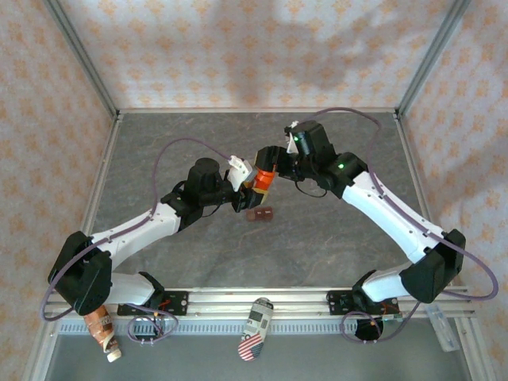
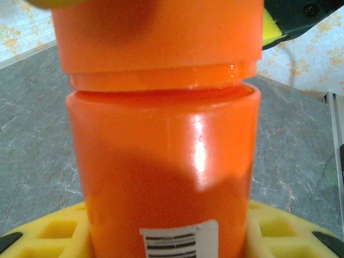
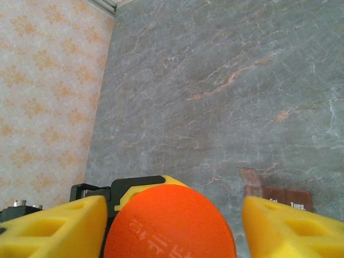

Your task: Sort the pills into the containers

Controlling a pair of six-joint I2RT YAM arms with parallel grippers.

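Sorting judged not yet begun: the bright orange cylindrical plastic pill bottle (image 2: 161, 177) is held up, clamped about its body by the left gripper (image 1: 248, 189), its orange cap (image 2: 156, 32) on, while the right gripper (image 3: 173, 228) brackets that cap and I cannot tell whether its pads (image 3: 293, 228) bear on it. No pills can be made out, and the small dark red-brown compartmented container box (image 1: 260, 213) lies on the grey veined stone-look tabletop (image 3: 226, 80) near the bottle, so uncapping, tipping out and sorting all remain. The surface is enclosed by pale walls (image 1: 238, 48) with an orange floral pattern and aluminium corner posts (image 1: 81, 55)
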